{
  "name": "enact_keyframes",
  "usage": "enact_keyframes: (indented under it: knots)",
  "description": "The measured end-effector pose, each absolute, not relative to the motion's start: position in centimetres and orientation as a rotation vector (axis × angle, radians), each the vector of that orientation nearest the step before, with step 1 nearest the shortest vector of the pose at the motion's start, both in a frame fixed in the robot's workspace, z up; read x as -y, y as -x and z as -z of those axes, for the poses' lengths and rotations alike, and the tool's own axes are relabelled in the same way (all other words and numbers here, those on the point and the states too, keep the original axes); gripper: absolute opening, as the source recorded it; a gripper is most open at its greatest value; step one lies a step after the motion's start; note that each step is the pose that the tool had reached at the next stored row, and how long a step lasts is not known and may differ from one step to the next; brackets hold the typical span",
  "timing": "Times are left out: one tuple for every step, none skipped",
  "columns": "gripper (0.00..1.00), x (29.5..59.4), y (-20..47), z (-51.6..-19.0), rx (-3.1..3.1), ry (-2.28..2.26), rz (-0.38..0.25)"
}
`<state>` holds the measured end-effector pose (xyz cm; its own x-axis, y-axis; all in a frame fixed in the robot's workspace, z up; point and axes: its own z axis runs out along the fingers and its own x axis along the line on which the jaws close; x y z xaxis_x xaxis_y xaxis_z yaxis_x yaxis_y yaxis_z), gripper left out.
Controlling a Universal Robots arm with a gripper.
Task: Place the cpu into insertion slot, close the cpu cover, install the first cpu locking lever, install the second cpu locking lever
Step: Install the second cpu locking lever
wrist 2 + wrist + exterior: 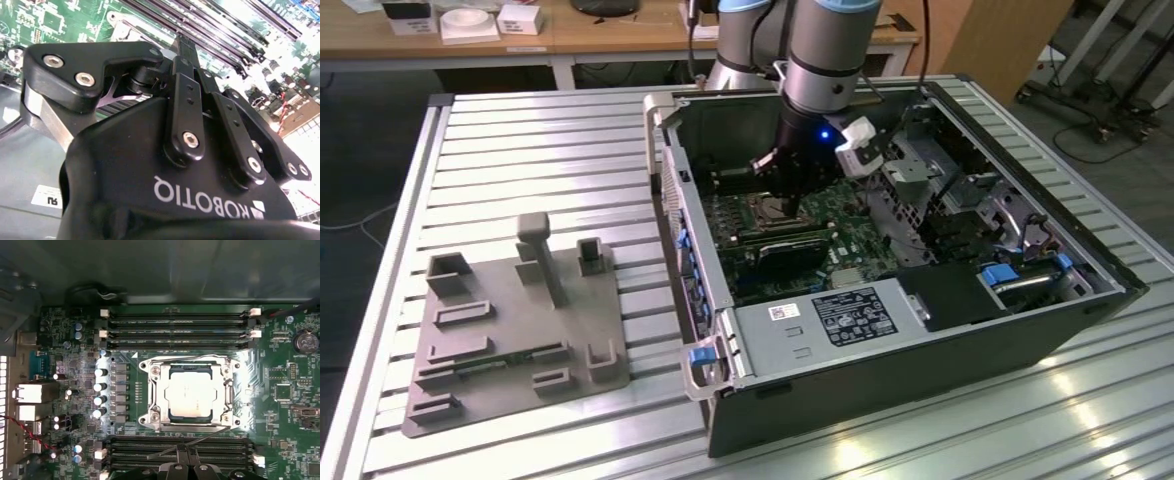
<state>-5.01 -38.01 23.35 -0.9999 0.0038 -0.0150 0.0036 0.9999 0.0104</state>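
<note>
Cpu point(192, 393) seated in insertion slot point(152, 416), cpu cover point(226, 395) down around it. Gripper point(186, 460) at slot's 6 o'clock, over locking lever wire point(200, 441). Pincer state: shut, empty. Risk: tip slips off springy lever, scrapes memory slots point(175, 450).

- A ribbed metal desk point(520, 140) fills most of the exterior view, with light glaring off it near the front.
- A wooden bench point(587, 35) stands behind it, bearing small white boxes point(467, 20).
- Dark floor point(360, 150) shows at the exterior view's left.
- Wheeled stands point(1107, 70) stand at its right.
</note>
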Motion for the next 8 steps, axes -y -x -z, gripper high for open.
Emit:
enact_keyframes:
  knots:
    - [0.1,38.01,5.04,-23.3,-3.127,-0.006,-0.016]
    - [0.1,38.01,5.08,-23.25,-3.127,-0.006,-0.016]
    - [0.1,38.01,5.11,-23.2,-3.127,-0.006,-0.016]
    - [0.1,38.02,5.15,-23.17,-3.127,-0.006,-0.016]
    - [0.1,38.02,5.19,-23.14,-3.127,-0.006,-0.016]
    - [0.1,38.02,5.27,-23.1,-3.127,-0.006,-0.016]
    - [0.1,38.01,5.34,-23.07,-3.127,-0.006,-0.016]
    - [0.1,38.01,5.42,-23.04,-3.127,-0.006,-0.016]
